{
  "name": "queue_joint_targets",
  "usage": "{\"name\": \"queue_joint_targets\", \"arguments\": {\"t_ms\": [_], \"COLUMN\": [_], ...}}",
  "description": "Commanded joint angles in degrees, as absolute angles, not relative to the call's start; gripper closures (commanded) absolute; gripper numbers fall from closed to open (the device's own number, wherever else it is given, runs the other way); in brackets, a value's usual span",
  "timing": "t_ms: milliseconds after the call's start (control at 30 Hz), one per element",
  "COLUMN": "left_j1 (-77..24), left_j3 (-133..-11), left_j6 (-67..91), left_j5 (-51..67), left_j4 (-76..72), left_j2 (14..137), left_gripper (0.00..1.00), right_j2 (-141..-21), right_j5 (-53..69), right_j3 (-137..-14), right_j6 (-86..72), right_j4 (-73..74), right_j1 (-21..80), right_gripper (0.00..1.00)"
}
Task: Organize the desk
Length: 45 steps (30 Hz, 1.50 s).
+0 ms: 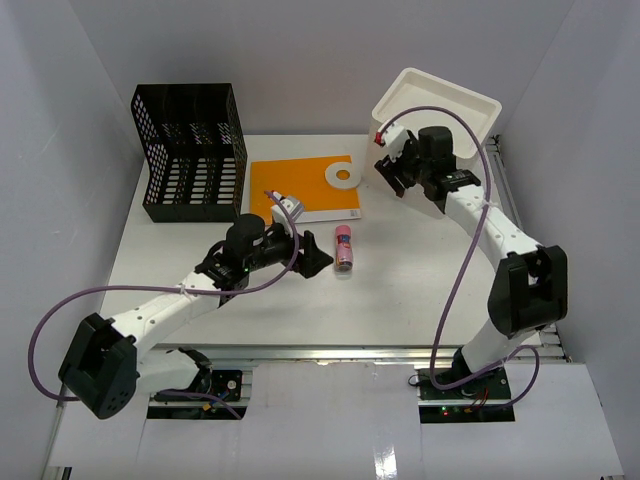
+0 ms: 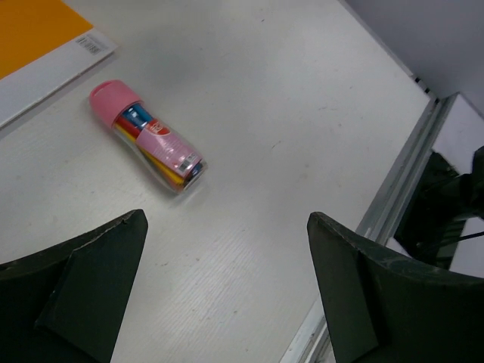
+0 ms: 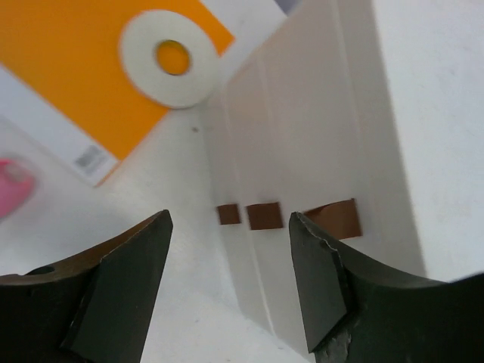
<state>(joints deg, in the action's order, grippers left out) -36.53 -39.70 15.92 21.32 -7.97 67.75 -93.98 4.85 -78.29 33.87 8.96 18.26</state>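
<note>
Right wrist cam: pink tube (image 3: 13, 185) is just a blur, cut off by the frame edge left of the right claw (image 3: 227, 227). Left wrist cam: orange notebook (image 2: 38, 30) runs out of frame up-left of the left claw (image 2: 227, 219), tube's label txt too small to read.

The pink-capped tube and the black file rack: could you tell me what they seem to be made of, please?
The tube looks like clear glossy plastic: coloured contents show through its wall; its cap is opaque pink. The file rack is matte black with regular holes in its walls, perforated metal or moulded plastic; the overhead view leaves that open.
</note>
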Motion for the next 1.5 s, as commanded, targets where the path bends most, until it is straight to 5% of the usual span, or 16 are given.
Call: {"name": "queue_joint_targets", "arguments": {"t_ms": [0, 333, 700, 1167, 1467], "left_j1": [-36.31, -37.85, -41.90, -43.68, -43.77], "left_j3": [-41.34, -58.26, -82.15, -109.75, -113.94], "left_j6": [27.60, 34.37, 25.52, 16.59, 14.24], "left_j5": [24.58, 26.86, 17.92, 6.94, 2.19], "left_j4": [-21.07, -31.41, -27.39, -19.92, -17.34], "left_j2": [72.54, 94.46, 116.36, 135.86, 138.20], "left_gripper": [0.02, 0.10, 0.21, 0.32, 0.34], "right_j2": [-79.32, -59.53, -56.68, -57.22, -58.42], "right_j5": [34.16, 55.95, 70.12, 71.53, 72.21], "right_j3": [-73.69, -50.77, -45.42, -45.37, -45.32], "right_j6": [36.56, 35.05, 28.50, 26.34, 26.14], "right_j4": [19.39, 19.65, 19.99, 20.04, 19.72], "right_j1": [17.65, 5.43, -12.68, -17.06, -17.81], "right_gripper": [0.27, 0.22, 0.22, 0.21, 0.21]}}
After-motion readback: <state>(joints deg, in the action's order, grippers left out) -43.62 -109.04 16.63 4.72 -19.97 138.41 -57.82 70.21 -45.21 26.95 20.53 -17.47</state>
